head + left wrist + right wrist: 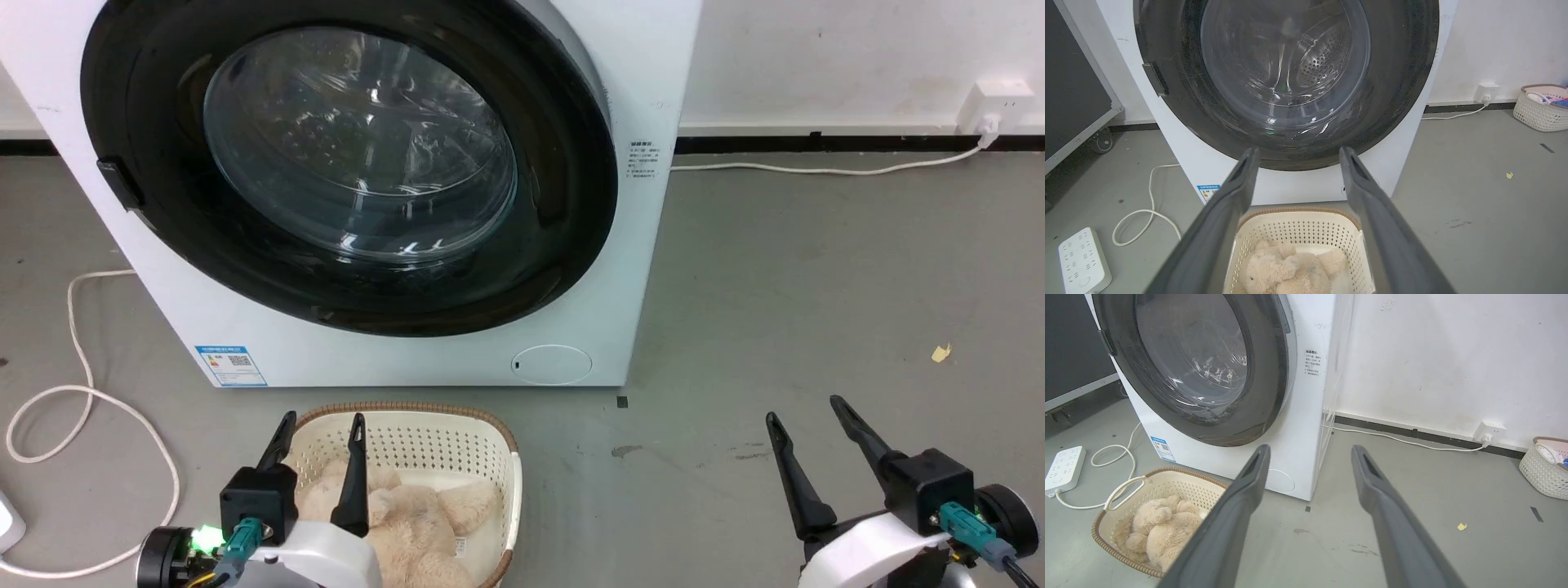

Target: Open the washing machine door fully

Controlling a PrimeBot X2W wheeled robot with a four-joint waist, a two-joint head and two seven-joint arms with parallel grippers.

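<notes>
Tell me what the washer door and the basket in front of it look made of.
Door: glossy black rim, probably plastic, showing reflections; clear bulging centre, likely glass, with sharp highlights. Basket: matte cream plastic, judging by its moulded holes; brown rim band looks woven.

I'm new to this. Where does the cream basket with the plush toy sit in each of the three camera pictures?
Head view: the cream basket is at the bottom, left of centre, on the floor in front of the washing machine.
Left wrist view: bottom centre.
Right wrist view: lower left.
Shared landmark: the blue label low on the machine's white front.
</notes>
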